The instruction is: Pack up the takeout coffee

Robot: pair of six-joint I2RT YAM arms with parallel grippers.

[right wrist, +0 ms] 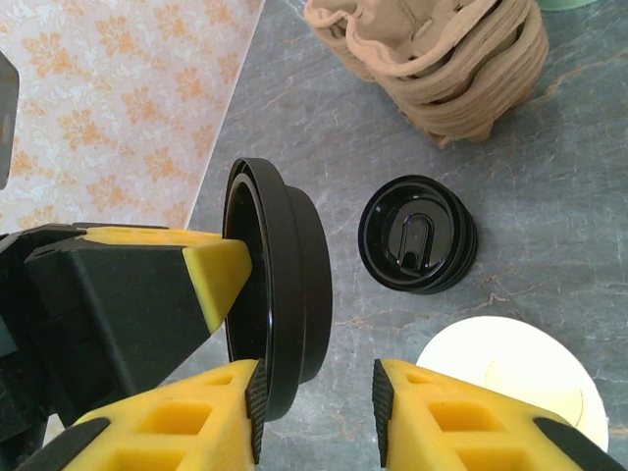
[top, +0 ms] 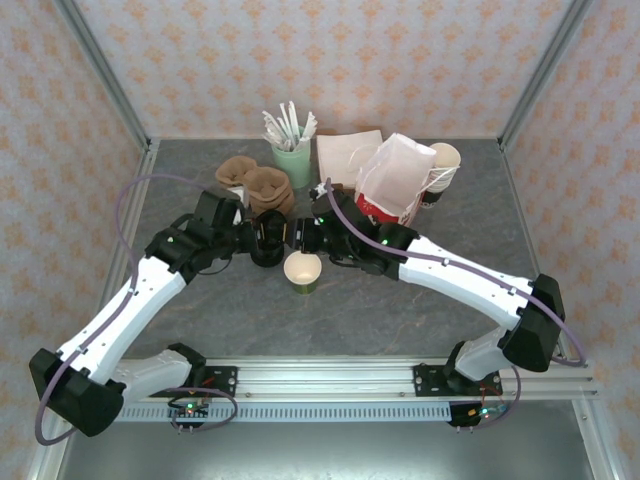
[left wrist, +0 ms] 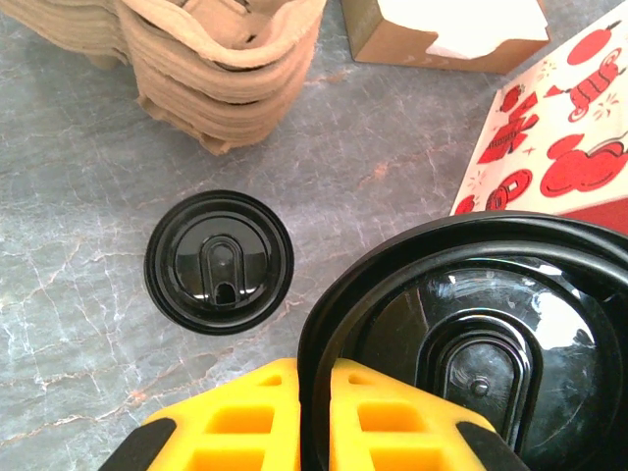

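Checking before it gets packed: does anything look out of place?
Yes. The cup stands open, lidless. A lid is held on edge in the left fingers, beside the cup rather than on it. A second lid lies loose on the table.

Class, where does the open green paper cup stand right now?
Top view: the green paper cup stands mid-table, nearer the front edge than the brown cup carriers. Right wrist view: a flat black lid lies just beyond it.
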